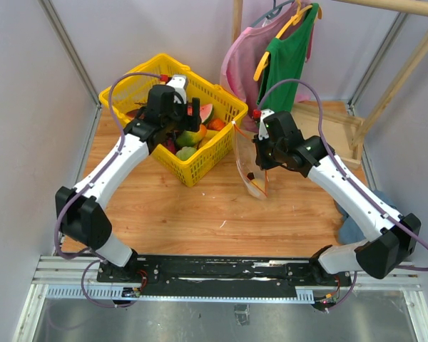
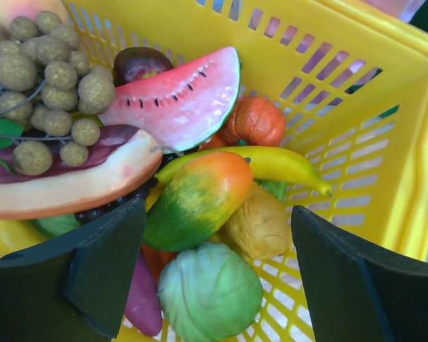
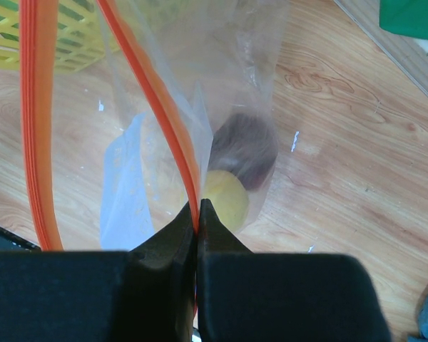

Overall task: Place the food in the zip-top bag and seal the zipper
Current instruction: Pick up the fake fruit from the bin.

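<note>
While the right gripper (image 3: 198,208) pinches the zipper (image 3: 151,117), holding the zip-top bag (image 3: 235,71) open mid-counter, I'd drop the wide-open left gripper (image 2: 217,256) squarely over the mango (image 2: 196,196) in the far-left-corner basket (image 2: 385,107).

— What does everything stand on?
— A wooden table (image 1: 200,214) with warm grain. A metal rail (image 1: 221,272) runs along its near edge, and there is a dull grey surface (image 1: 200,320) below that.
— And around it?
— Plain pale walls (image 1: 28,85) on the left and behind, with slim metal struts (image 1: 71,53) in the corners. At the back right, a wooden rack (image 1: 403,75) holds a green garment (image 1: 285,60) on a yellow hanger (image 1: 262,65), with a pink one (image 1: 237,71) beside it.
— The light?
— Even and soft.
</note>
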